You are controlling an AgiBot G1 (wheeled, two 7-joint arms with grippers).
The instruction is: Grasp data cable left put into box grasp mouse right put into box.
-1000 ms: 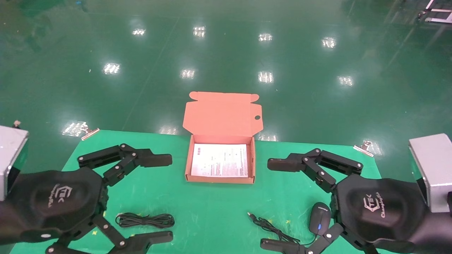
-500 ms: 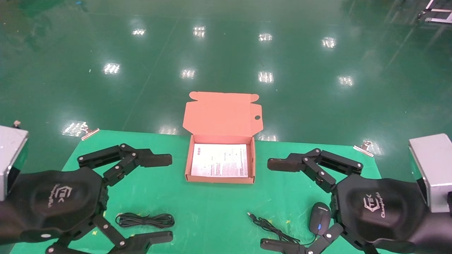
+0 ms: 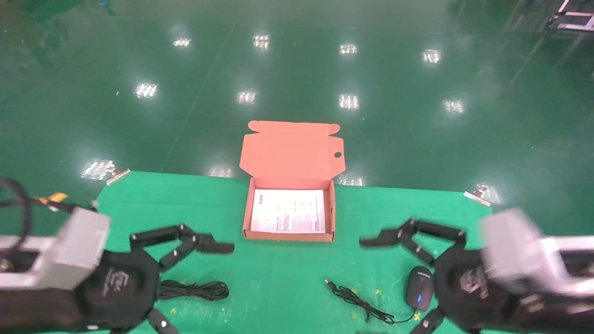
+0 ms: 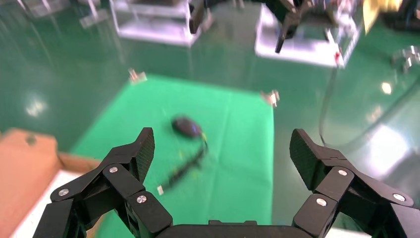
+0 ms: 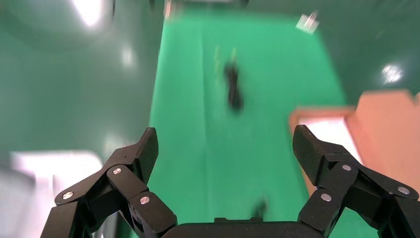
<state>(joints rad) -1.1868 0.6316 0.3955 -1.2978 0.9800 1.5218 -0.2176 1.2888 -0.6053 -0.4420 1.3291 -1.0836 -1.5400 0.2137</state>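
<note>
On our left, our left gripper [image 3: 185,283] hangs high over the green cloth-covered table [image 3: 274,273] with its black linkage fingers [image 4: 133,153] spread wide, nothing between them. The data cable [image 3: 194,290], a slim bundle of thin black loops, lies flat on the cloth between the two fingers as the head view shows it, just in front of the gripper's black palm, and the gripper does not touch it. From the left wrist view we look out between the parted fingers across the table to the far side, where the mouse [image 4: 186,127] shows as a blurred dark oval.

Ahead of both grippers and midway between them sits the small shallow orange-brown cardboard box [image 3: 247,214], its tabbed lid with the round hole standing open at the far side and a white printed sheet lining its bottom. It holds nothing else.

On our right, our right gripper [image 3: 401,283] hangs over the cloth with its fingers [image 5: 136,156] equally wide apart and empty. The small black oval mouse [image 3: 419,287] with the blue mark at its wheel rests just beside the gripper's palm, between the fingers in the head view. Its thin black cord [image 3: 359,302] with a USB plug trails away toward the table's middle.
</note>
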